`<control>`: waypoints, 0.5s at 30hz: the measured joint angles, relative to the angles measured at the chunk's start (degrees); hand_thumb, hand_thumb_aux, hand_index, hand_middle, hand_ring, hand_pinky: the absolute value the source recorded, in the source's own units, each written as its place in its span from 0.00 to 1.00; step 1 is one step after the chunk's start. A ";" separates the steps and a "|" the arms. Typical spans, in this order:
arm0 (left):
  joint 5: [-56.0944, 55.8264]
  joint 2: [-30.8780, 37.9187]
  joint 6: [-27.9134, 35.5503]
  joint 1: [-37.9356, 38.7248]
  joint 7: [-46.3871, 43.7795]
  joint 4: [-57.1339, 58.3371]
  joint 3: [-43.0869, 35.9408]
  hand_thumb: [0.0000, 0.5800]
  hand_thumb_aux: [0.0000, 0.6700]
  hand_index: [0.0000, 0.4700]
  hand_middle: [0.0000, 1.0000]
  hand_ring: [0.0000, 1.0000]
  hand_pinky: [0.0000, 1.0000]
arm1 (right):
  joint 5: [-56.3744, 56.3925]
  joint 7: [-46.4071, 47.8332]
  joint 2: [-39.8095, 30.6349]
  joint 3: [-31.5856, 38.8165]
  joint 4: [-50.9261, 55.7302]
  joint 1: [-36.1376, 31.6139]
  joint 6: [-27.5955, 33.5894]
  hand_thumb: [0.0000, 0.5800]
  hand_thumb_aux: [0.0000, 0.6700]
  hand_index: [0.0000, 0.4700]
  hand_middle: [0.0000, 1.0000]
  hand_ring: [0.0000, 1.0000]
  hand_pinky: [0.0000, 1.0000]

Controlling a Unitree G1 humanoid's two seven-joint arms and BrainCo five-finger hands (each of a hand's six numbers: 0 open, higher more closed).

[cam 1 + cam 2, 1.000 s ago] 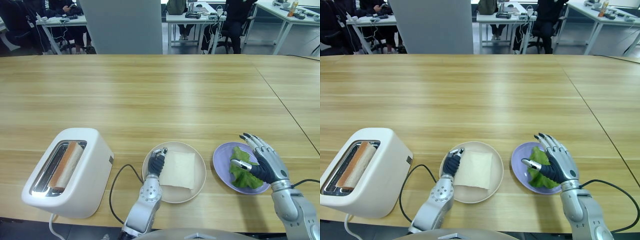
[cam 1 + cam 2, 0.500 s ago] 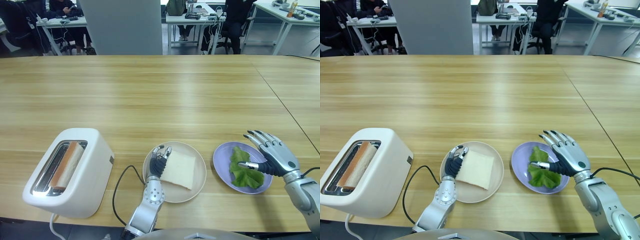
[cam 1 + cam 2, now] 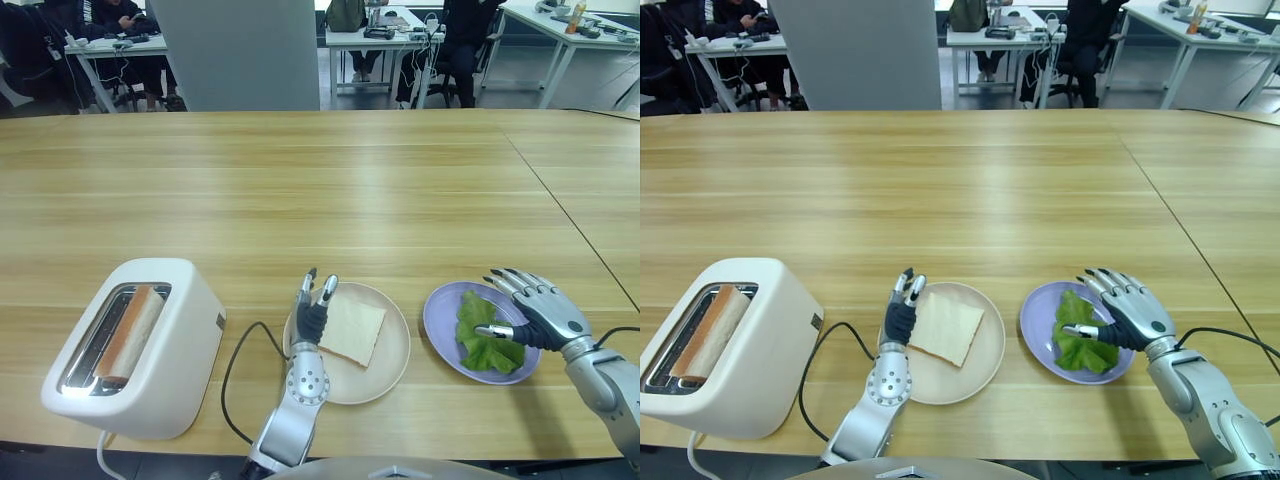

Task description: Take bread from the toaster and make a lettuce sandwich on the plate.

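Right hand is hovering wide open and empty over the right side of the purple plate, thumb tip at the lettuce lying there. Left hand, fingers straight and holding nothing, is resting at the beige plate's left edge beside the bread slice, while a second slice is sitting in the toaster. By my judgement, the grasp is calling for a pinch near the leaf's middle, a lift clear of the rim, and a flat lay over the bread slice.

We see bright, even overhead light; pale sheen on the table at 12 o'clock; the plate casts a faint shadow.
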 measured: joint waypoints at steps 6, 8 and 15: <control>2.28 0.75 5.56 0.33 -2.82 -9.73 0.21 0.00 0.00 0.00 0.11 0.11 0.11 | 0.16 0.01 0.42 1.24 0.55 -2.44 -0.39 0.00 0.00 0.00 0.03 0.03 0.03; 2.80 1.14 7.43 0.51 -3.46 -14.18 0.21 0.00 0.00 0.00 0.12 0.12 0.12 | 0.16 0.29 0.67 2.21 1.53 -3.40 -0.39 0.00 0.00 0.00 0.03 0.03 0.03; 9.36 4.07 3.62 4.33 -3.63 -30.71 -0.89 0.00 0.00 0.00 0.12 0.12 0.12 | -0.60 2.00 -2.61 3.75 4.99 -4.48 -1.18 0.00 0.00 0.00 0.03 0.03 0.03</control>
